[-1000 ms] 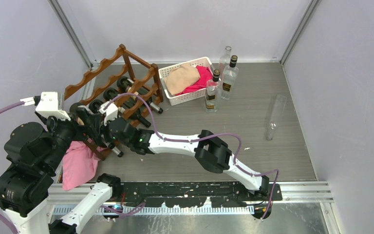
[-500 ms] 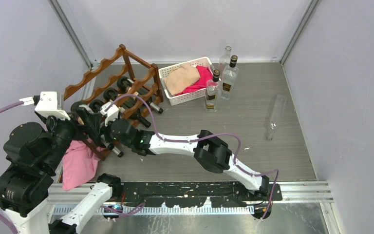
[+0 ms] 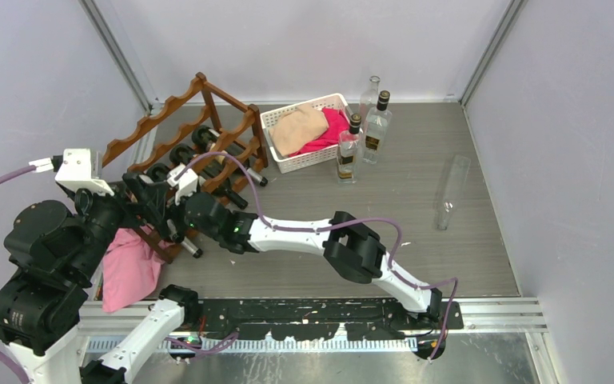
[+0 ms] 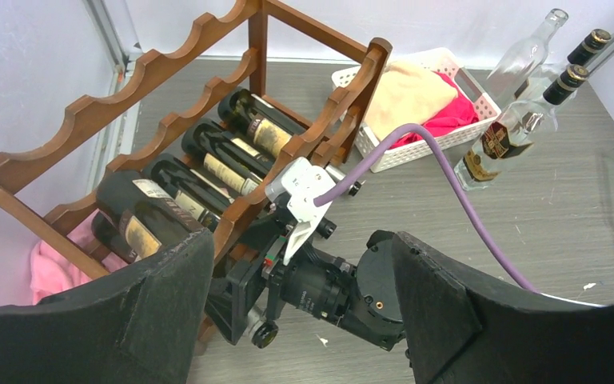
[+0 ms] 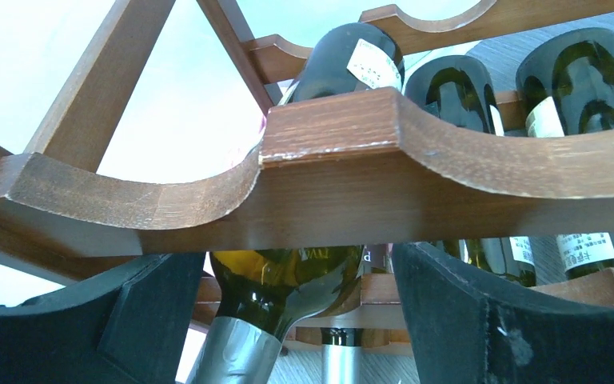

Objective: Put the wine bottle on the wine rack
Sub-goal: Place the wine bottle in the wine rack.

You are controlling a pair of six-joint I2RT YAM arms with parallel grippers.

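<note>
- Grey table (image 3: 416, 248), white walls; rack (image 4: 350, 96) sits far left with dark bottles lying on it.
- Bottle (image 5: 276, 292) lies in the rack's low tier, under the front rail, foil neck poking out toward me.
- Right claw (image 5: 292, 264) is released: fingers spread either side of that neck, not clamped.
- Left claw (image 4: 302, 256) is spread wide, nothing in it, hovering over the right arm by the rack.
- Basket (image 3: 313, 158) of cloths is just right of the rack.
</note>
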